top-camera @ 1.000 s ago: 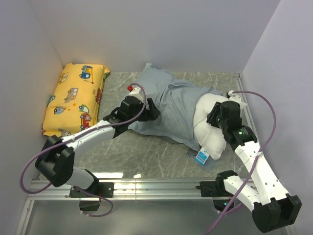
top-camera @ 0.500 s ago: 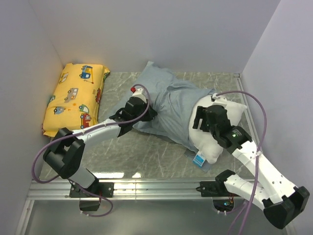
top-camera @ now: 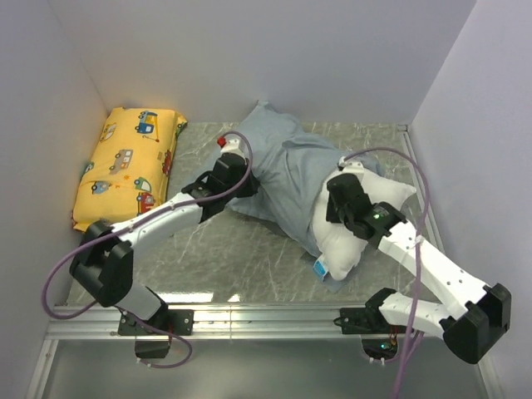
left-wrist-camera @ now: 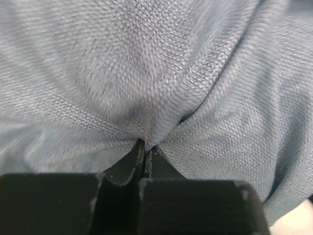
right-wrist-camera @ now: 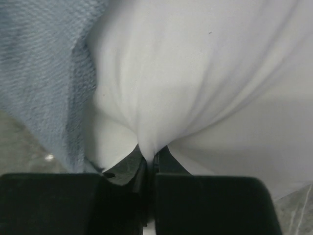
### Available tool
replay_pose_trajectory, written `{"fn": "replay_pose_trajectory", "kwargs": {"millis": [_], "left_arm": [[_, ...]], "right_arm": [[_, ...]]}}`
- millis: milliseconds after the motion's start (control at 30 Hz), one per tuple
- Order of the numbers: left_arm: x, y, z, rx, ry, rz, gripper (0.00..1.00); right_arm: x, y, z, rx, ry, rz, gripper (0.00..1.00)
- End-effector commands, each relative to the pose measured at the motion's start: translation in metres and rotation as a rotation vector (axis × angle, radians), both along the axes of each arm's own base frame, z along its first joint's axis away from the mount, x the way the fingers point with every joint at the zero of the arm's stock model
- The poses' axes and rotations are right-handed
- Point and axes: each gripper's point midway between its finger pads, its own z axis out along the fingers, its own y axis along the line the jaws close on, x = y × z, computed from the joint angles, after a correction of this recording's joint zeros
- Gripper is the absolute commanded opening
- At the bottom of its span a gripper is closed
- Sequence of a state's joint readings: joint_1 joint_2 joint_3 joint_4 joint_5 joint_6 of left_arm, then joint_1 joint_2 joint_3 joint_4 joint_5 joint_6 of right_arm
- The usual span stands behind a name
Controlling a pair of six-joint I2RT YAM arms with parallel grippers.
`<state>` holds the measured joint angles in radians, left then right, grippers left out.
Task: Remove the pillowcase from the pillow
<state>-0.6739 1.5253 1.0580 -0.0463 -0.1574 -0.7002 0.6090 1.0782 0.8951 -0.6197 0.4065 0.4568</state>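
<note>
The blue-grey pillowcase (top-camera: 287, 170) lies crumpled across the middle of the table, still covering the far part of the white pillow (top-camera: 349, 241). The pillow's near end sticks out at the right, with a small blue-white tag (top-camera: 320, 267). My left gripper (top-camera: 249, 184) is shut on a pinched fold of the pillowcase (left-wrist-camera: 146, 88) at its left edge. My right gripper (top-camera: 339, 202) is shut on a pinch of the pillow's white fabric (right-wrist-camera: 186, 73), right beside the pillowcase's open edge (right-wrist-camera: 44, 78).
A yellow vehicle-print cushion (top-camera: 129, 166) lies against the left wall. White walls enclose the table on the left, back and right. A metal rail (top-camera: 266, 316) runs along the near edge by the arm bases.
Both grippers have closed, the left on the pillowcase and the right on the pillow. The left arm has barely moved; the pillow has shifted leftward with the right gripper.
</note>
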Motion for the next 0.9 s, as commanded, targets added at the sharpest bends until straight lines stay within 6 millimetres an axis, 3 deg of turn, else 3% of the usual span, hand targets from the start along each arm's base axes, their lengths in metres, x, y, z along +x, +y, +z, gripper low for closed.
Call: {"fn": "replay_pose_trajectory", "kwargs": {"millis": [0, 33, 67, 133, 167, 333, 367, 433, 467, 533, 600, 700, 733, 767, 833, 867], "left_arm": [[0.014, 0.039, 0.105, -0.017, -0.206, 0.135, 0.00], [0.013, 0.049, 0.119, 0.002, -0.236, 0.166, 0.00], [0.008, 0.058, 0.151, -0.022, -0.290, 0.186, 0.00], [0.002, 0.079, 0.168, 0.030, -0.318, 0.232, 0.00], [0.002, 0.100, 0.186, 0.047, -0.355, 0.315, 0.00], [0.026, 0.177, 0.181, 0.039, -0.268, 0.448, 0.00], [0.035, 0.210, 0.180, 0.043, -0.265, 0.529, 0.00], [0.046, 0.240, 0.174, 0.045, -0.224, 0.593, 0.00], [0.050, 0.269, 0.172, 0.043, -0.203, 0.653, 0.00], [0.051, 0.280, 0.175, 0.032, -0.196, 0.652, 0.00], [0.046, 0.280, 0.191, 0.023, -0.246, 0.641, 0.00], [0.044, 0.247, 0.191, -0.023, -0.249, 0.485, 0.00], [0.044, 0.240, 0.183, -0.010, -0.228, 0.473, 0.00], [0.041, 0.217, 0.176, -0.003, -0.216, 0.424, 0.00], [0.034, 0.200, 0.153, 0.025, -0.182, 0.402, 0.00], [0.030, 0.181, 0.144, 0.029, -0.173, 0.362, 0.00]], "right_arm": [[0.001, 0.023, 0.078, 0.139, -0.122, 0.106, 0.00], [-0.003, 0.026, 0.098, 0.175, -0.154, 0.137, 0.00], [-0.006, 0.031, 0.130, 0.230, -0.209, 0.165, 0.00], [-0.019, 0.035, 0.161, 0.308, -0.268, 0.218, 0.00], [-0.022, 0.033, 0.176, 0.330, -0.303, 0.217, 0.00], [-0.034, 0.003, 0.204, 0.343, -0.394, 0.121, 0.00], [-0.036, 0.000, 0.207, 0.350, -0.404, 0.109, 0.00], [-0.045, -0.006, 0.217, 0.378, -0.432, 0.105, 0.00], [-0.048, -0.007, 0.220, 0.388, -0.435, 0.111, 0.00], [-0.054, -0.010, 0.224, 0.392, -0.442, 0.117, 0.00], [-0.053, -0.012, 0.216, 0.367, -0.426, 0.111, 0.00], [-0.035, -0.007, 0.183, 0.306, -0.360, 0.078, 0.00], [-0.030, -0.004, 0.161, 0.275, -0.319, 0.070, 0.00], [-0.024, -0.006, 0.149, 0.249, -0.305, 0.044, 0.00], [-0.011, -0.004, 0.119, 0.198, -0.255, 0.013, 0.05], [-0.008, -0.005, 0.110, 0.176, -0.241, 0.001, 0.07]]}}
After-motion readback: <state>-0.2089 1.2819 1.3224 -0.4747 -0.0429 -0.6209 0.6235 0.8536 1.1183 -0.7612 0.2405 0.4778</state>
